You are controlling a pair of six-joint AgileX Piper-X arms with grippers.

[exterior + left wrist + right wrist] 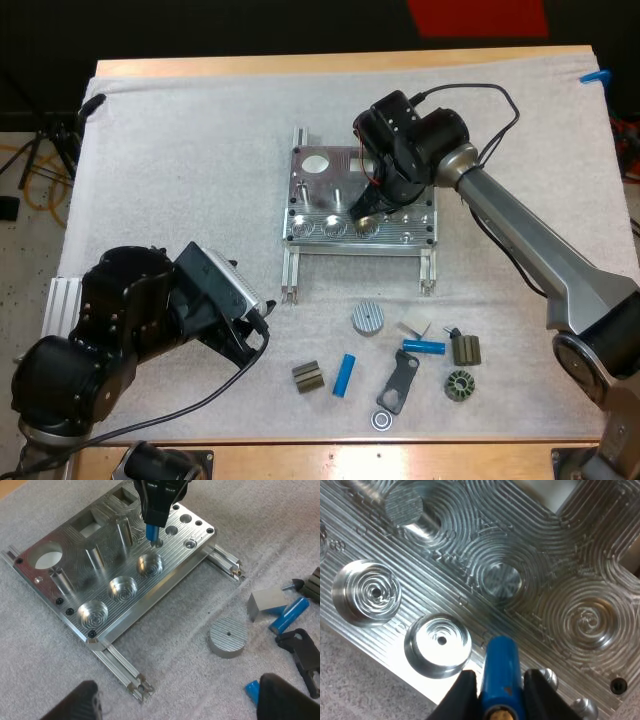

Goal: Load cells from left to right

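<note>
The right arm reaches in from the right edge of the high view and stretches diagonally toward the centre. Its wrist is bent steeply down over the metal fixture (310, 190). The right claw (364, 207) pinches a blue cell (501, 662) from both sides and holds it nearly upright. The cell's lower end is at a small hole just past the third round pocket (150, 565) in the fixture's near row; whether it touches the metal I cannot tell.

The left arm sits folded in the lower left corner. The left claw (250, 338) is aimed toward the fixture, its fingers (287, 697) spread wide and clear of everything.

A white mat (180, 150) covers the tabletop (300, 64). On it, below the fixture in the lower centre, lie spare blue cylinders (345, 375), a round metal disc (368, 318) and small dark parts (466, 349).
</note>
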